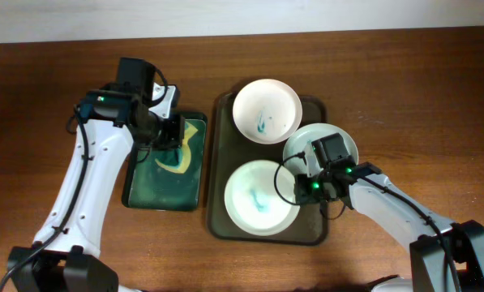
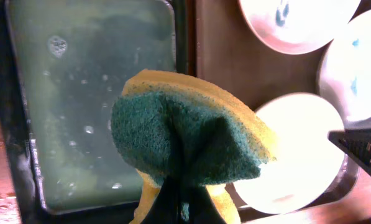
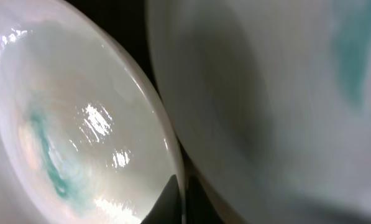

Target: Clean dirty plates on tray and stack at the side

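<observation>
yellow-green sponge (image 2: 191, 137) in tight pinch of left end effector (image 2: 182, 208), above the soapy basin (image 1: 136, 193)

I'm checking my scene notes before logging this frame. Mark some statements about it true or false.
1. The left end effector pinches a yellow-and-green sponge. True.
2. The upper plate bears a teal smear. True.
3. Four plates sit on the brown tray. False: there are three, the upper plate, a lower plate and a right plate.
4. The sponge is pressed onto a plate. False: it is held over the water basin, beside the tray.
5. The right end effector is at the water basin. False: it is over the tray, at the plate rims.
</observation>
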You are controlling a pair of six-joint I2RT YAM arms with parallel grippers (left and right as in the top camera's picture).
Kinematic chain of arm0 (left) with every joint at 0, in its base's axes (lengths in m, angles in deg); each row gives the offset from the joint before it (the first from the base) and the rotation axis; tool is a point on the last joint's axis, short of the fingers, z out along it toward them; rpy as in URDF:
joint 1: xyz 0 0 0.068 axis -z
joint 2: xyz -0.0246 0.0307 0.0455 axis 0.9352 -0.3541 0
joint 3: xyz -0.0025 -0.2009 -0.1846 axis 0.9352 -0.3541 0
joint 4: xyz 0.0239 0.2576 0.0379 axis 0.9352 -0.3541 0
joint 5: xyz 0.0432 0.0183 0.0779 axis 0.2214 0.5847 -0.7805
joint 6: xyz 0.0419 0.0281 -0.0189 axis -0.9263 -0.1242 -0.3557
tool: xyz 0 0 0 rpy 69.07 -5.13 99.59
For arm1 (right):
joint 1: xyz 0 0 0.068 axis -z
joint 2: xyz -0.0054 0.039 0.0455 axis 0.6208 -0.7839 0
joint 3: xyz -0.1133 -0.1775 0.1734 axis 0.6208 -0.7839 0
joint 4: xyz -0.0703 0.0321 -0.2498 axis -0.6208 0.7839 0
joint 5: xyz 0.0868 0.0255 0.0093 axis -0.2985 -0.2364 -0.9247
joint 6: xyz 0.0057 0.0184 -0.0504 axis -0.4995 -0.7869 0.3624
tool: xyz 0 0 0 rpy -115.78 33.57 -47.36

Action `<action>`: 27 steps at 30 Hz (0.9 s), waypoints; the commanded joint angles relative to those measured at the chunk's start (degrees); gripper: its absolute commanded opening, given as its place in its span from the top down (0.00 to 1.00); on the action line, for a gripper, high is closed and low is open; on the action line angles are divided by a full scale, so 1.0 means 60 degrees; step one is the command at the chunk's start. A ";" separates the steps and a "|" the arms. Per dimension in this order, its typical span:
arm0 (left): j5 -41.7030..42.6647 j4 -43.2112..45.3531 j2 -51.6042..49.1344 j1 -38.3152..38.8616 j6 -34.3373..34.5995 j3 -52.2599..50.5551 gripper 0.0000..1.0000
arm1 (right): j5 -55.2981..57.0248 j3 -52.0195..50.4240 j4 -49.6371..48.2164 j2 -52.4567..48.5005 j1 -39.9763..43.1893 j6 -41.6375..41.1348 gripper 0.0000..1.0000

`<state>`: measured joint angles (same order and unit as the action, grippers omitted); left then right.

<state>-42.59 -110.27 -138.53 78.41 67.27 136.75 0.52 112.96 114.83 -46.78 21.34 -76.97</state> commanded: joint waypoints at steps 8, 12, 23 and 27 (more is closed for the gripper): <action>0.0251 0.1810 -0.1337 0.2437 0.2492 -0.0674 1.00 | 0.0725 0.0138 -0.0463 -0.0015 -0.0408 -0.1111 0.96; 0.0244 0.2350 -0.2871 0.3803 0.3563 -0.0674 1.00 | 0.0765 0.0138 -0.0350 -0.0015 -0.0408 -0.1111 0.96; 0.1574 0.3402 -0.5169 0.4583 0.3821 -0.0619 1.00 | 0.1177 0.0142 -0.0007 -0.0015 -0.0408 -0.1100 0.96; 0.0761 0.2754 -0.5151 0.4113 0.3526 -0.0353 1.00 | 0.0197 0.0729 0.1483 -0.0004 -0.0408 -0.0601 0.96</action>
<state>-34.68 -92.18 -165.61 104.75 90.08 134.89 6.55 113.99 120.45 -47.26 19.42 -82.50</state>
